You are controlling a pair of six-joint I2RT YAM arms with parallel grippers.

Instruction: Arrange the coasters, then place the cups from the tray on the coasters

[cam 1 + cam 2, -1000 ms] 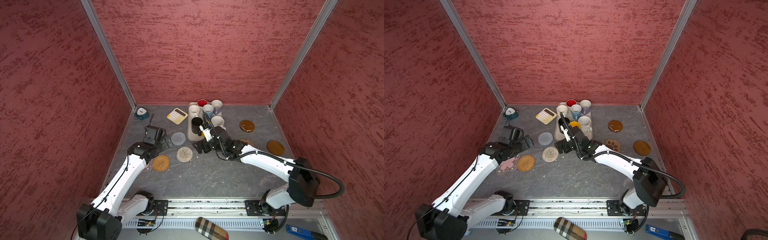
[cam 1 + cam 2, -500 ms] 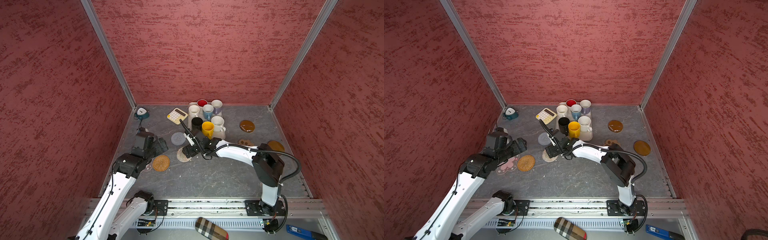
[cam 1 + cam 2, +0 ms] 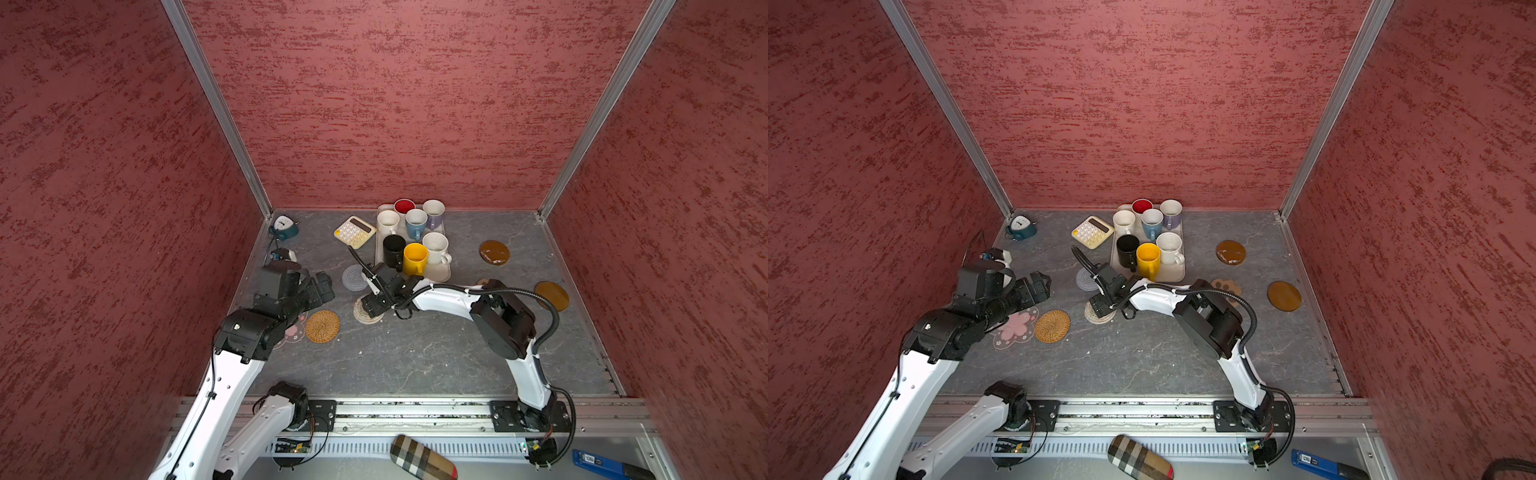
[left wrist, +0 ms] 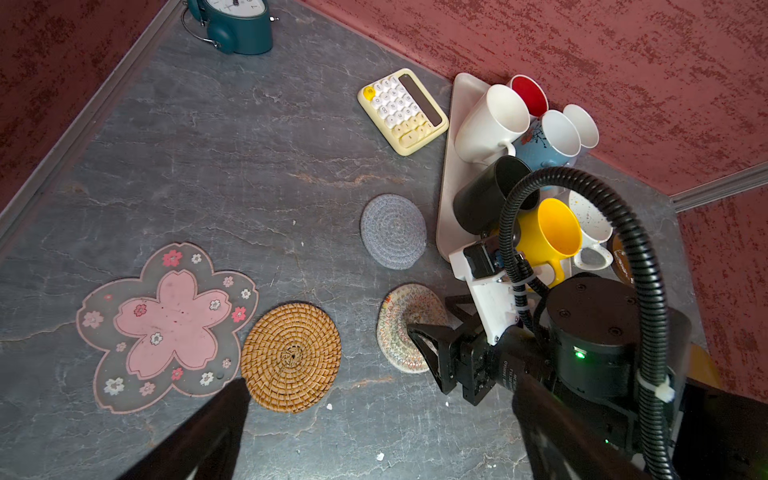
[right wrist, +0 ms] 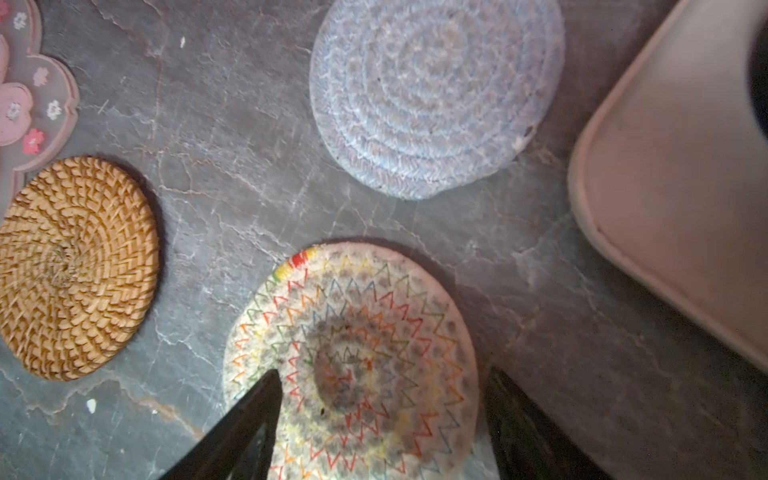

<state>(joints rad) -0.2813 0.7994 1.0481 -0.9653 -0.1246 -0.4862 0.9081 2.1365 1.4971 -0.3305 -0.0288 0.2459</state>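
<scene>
You were mid coaster-arranging: right hand (image 5: 384, 374) spread over the beige coaster (image 5: 353, 316), left hand (image 4: 378, 386) spread and empty. Next move needed a firm pinch on its rim.

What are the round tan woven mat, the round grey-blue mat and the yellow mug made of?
The round tan woven mat looks like rattan or straw: stiff golden strands coiled in a spiral. The round grey-blue mat looks like soft cotton rope, stitched in matte, fuzzy rings. The yellow mug seems glazed ceramic, smooth and evenly coloured, though plastic is possible.
</scene>
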